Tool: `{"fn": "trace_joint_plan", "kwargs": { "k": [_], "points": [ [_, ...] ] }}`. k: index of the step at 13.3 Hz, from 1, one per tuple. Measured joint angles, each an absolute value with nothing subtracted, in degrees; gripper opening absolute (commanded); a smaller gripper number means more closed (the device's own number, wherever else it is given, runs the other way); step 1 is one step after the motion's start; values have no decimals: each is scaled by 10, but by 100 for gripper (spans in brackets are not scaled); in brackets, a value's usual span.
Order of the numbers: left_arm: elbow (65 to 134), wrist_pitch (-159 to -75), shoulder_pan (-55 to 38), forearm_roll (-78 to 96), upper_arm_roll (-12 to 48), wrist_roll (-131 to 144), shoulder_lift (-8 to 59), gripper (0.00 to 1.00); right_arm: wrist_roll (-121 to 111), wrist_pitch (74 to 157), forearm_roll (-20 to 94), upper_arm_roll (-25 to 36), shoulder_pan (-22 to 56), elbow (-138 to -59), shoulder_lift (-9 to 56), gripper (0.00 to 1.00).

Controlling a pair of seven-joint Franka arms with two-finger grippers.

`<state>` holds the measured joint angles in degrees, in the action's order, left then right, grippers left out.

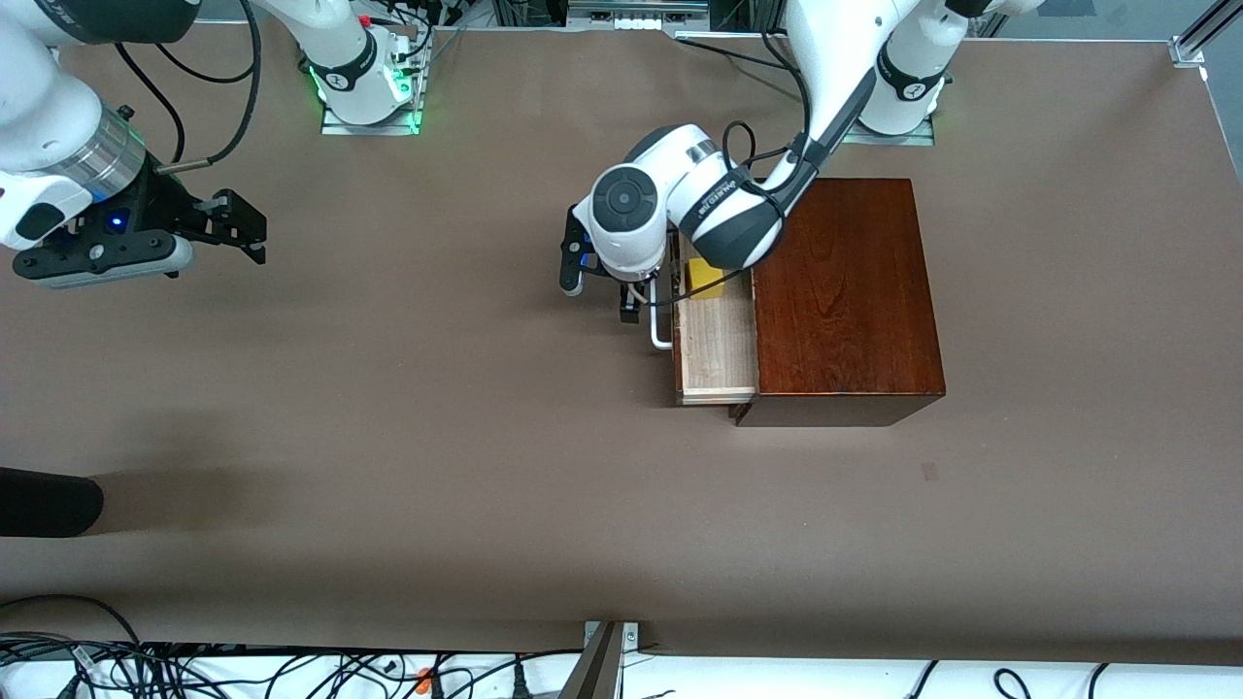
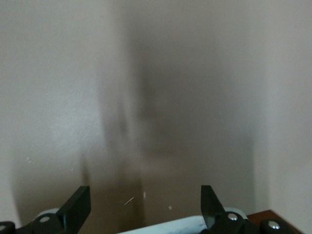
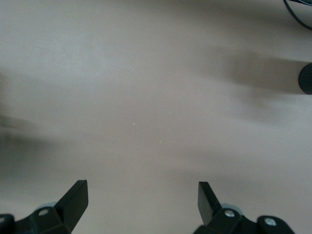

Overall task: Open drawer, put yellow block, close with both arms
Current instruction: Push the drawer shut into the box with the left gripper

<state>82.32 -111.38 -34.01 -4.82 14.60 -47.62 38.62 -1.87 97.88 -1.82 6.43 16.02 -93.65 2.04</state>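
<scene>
Brown bench (image 1: 388, 437) fills the space, cables trailing along its edges. Toward the left arm's end sits the dark wooden box (image 1: 845, 291) with the drawer (image 1: 717, 349) pulled partly out, pale wood showing inside. The yellow block (image 1: 704, 280) lies in the drawer, half hidden under the left arm's wrist. The left hand (image 1: 626, 291) sits at the white handle (image 1: 660, 330), fingers (image 2: 78, 204) spread wide. The right hand (image 1: 243, 228) waits over bare bench at its own end, fingers (image 3: 75, 197) also apart, holding nothing.
</scene>
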Motion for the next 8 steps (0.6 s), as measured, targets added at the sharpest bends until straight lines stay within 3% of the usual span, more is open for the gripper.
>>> {"fn": "trace_joint_plan", "kwargs": {
  "k": [8],
  "points": [
    [823, -1103, -341, -65, 146, -472, 387, 100, -19, 987, -18, 64, 161, -931, 25, 100]
  ]
}}
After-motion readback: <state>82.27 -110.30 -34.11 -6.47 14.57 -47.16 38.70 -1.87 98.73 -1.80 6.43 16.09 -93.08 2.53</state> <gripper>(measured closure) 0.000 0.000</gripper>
